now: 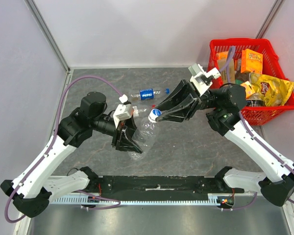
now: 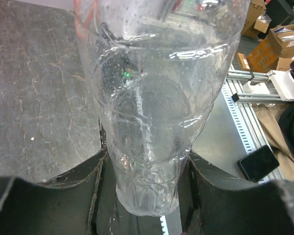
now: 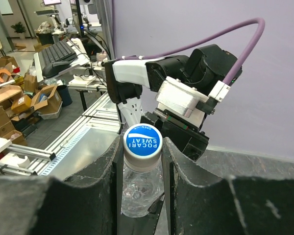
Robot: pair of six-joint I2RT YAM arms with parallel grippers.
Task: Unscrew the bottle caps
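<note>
An unlabelled clear bottle (image 1: 143, 134) is held tilted above the table between both arms. My left gripper (image 1: 130, 144) is shut on its base; in the left wrist view the bottle (image 2: 157, 122) fills the frame between my left gripper's (image 2: 144, 196) black fingers. My right gripper (image 1: 159, 113) is shut on its white cap (image 1: 154, 114). In the right wrist view the cap (image 3: 142, 141) has a blue top and sits between my right gripper's (image 3: 142, 152) fingers. A Pepsi bottle (image 1: 147, 94) lies behind with a blue cap (image 1: 167, 90). A third bottle is mostly hidden behind my left wrist.
A red basket (image 1: 279, 105) stands at the back right, holding a yellow chips bag (image 1: 272, 88), an orange box (image 1: 251, 61) and other packets. White walls close the left and back sides. A black rail (image 1: 157, 185) runs along the near edge.
</note>
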